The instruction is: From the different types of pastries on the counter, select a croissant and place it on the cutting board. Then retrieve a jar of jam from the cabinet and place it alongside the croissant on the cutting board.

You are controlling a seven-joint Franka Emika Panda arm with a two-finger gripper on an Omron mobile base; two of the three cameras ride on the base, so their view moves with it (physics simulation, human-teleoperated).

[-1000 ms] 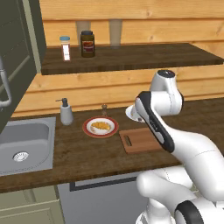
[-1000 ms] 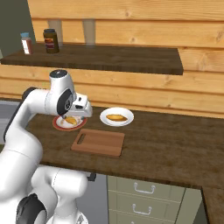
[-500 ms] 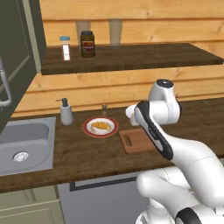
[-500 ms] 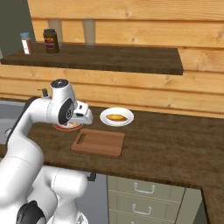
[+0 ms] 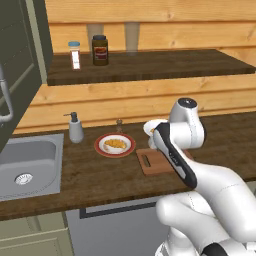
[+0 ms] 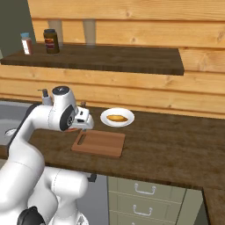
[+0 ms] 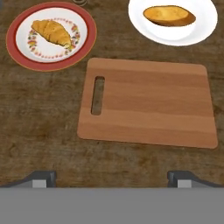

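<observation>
Resting golden, curved croissant [image 7: 51,31], red-rimmed plate [image 7: 17,54]

Cutting board [image 7: 148,103] smooth pale wood; counter [image 7: 39,113] dark rough-grained wood; sink [image 5: 27,165] matt grey metal.

The white Franka arm with dark joints folds forward, its wrist bent downward. Its two-finger tool [image 7: 112,177] points straight down, dark fingertips [image 7: 43,176] spread wide at six o'clock, holding nothing.

Sink [image 5: 22,165] left; soap dispenser [image 5: 75,128] beside; shaker [image 5: 75,54] on shelf.
</observation>
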